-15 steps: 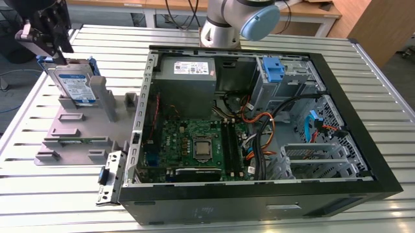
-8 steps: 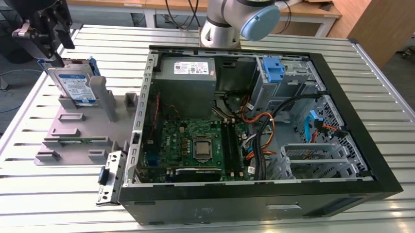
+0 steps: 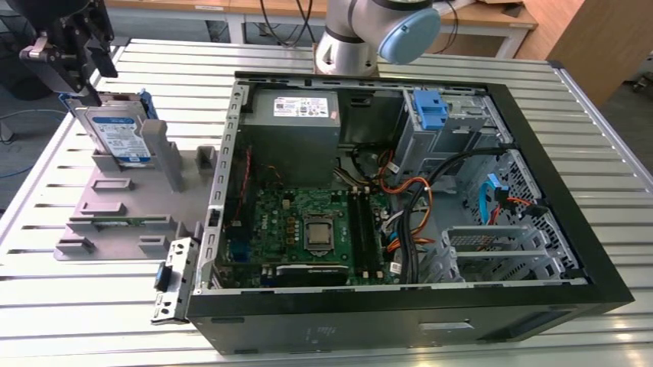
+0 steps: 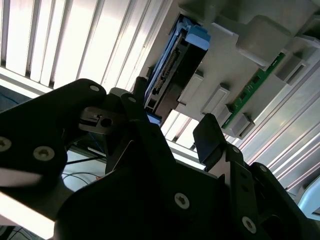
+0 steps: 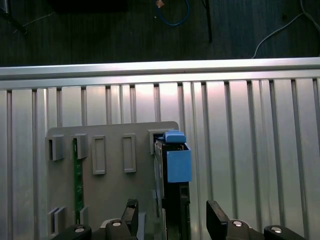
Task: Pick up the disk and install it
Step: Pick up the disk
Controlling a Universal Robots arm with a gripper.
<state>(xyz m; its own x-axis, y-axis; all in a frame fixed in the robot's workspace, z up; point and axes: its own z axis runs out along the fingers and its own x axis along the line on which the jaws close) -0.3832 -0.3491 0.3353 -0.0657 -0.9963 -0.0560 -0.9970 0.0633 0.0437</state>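
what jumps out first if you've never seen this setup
The big open computer case lies on the slatted table in the middle of the exterior view, its green board exposed. At that view's left, the disk in its blue bracket stands upright in a grey holder. The open gripper is at its top, one finger to each side.

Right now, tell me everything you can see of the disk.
The disk is a flat silver-grey metal drive with a white-and-blue label, framed by a blue plastic bracket. It stands upright on its edge in a slot of the grey holder plate, at the exterior view's left, outside the computer case. In the first wrist view the open gripper straddles it, with a gap on each side and no contact.
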